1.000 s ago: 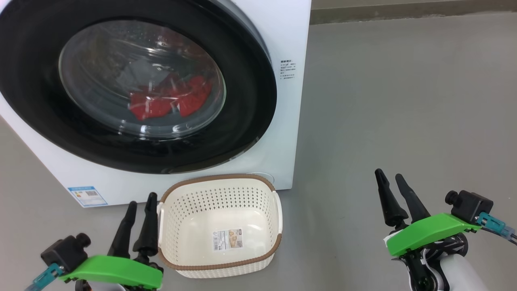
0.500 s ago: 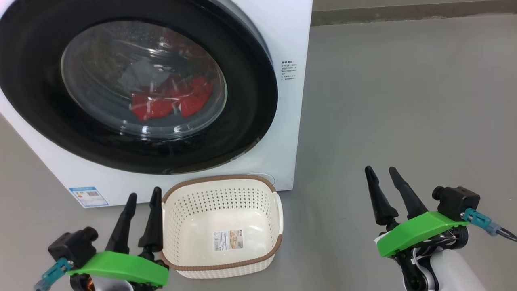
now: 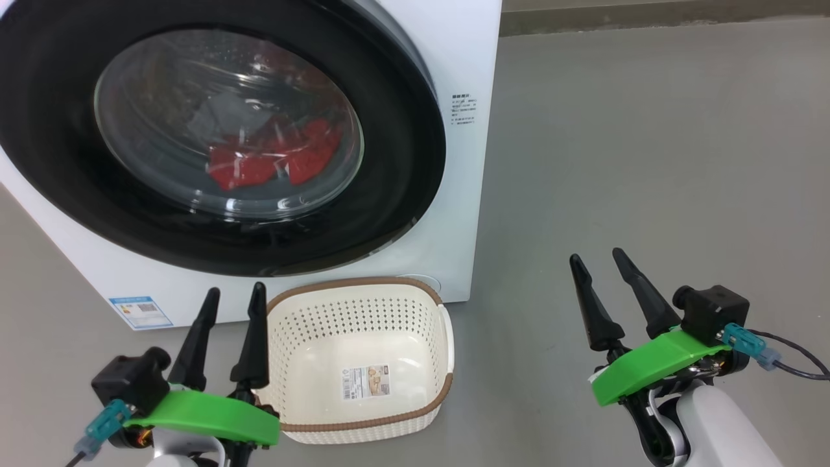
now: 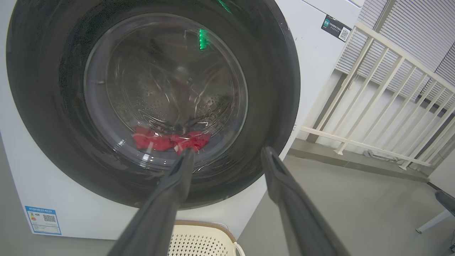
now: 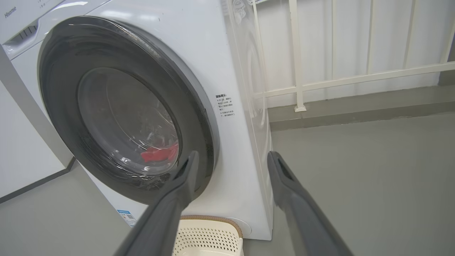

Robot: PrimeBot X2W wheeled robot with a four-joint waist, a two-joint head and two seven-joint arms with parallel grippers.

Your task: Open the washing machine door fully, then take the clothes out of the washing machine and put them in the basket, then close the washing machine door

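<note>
Washing machine door [image 3: 397,130] shut against washing machine [image 3: 468,58]; judged: no step done yet. Red clothes [image 3: 272,162] plus grey piece lie low in drum [image 4: 156,103], seen through glass. Cream basket [image 3: 353,286] on floor [image 3: 648,130] just before machine's base, holds no garment. Left gripper [image 3: 236,290] beside basket's left rim, fingers apart, holding nothing. Right gripper [image 3: 595,255] well off to right, fingers apart, holding nothing. Left to do: open door, move clothes, close door.
</note>
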